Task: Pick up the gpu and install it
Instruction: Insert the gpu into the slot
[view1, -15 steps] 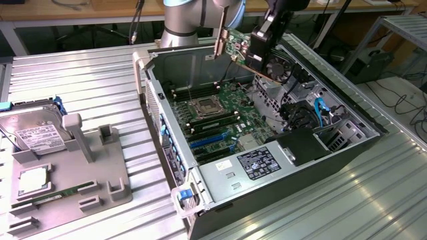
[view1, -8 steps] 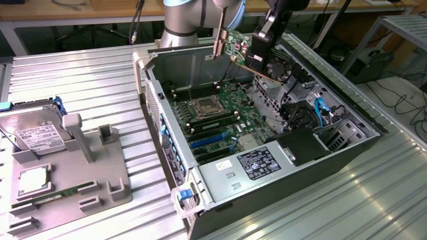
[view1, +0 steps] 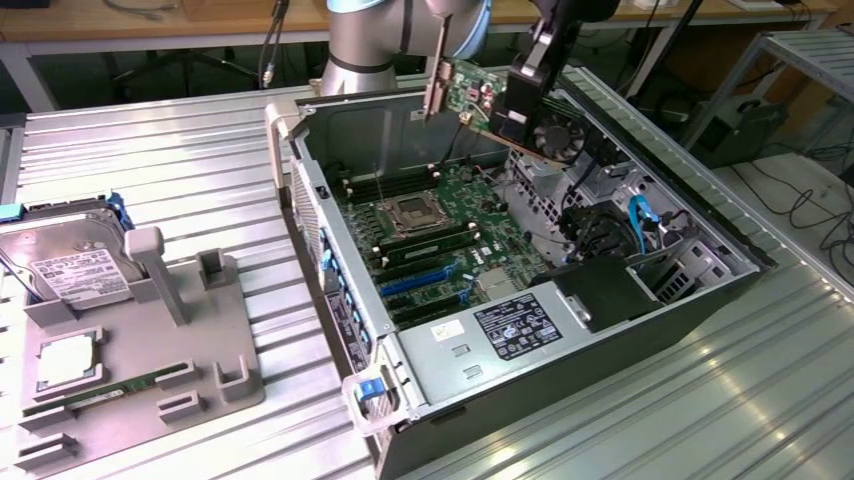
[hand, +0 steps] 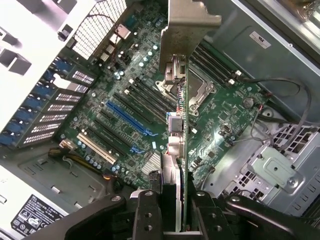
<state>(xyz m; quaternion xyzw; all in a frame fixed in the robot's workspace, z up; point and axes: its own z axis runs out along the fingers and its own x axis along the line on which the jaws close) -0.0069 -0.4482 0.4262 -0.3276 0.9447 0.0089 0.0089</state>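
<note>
Wrist view, tool pinching the gpu near its middle, card hanging above the motherboard

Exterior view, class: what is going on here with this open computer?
The robot arm's gripper is clamped on the gpu, holding it over the motherboard of the open computer case. The card is not yet seated in any slot. A hard drive sits on the grey tray at the exterior view's left.
</note>
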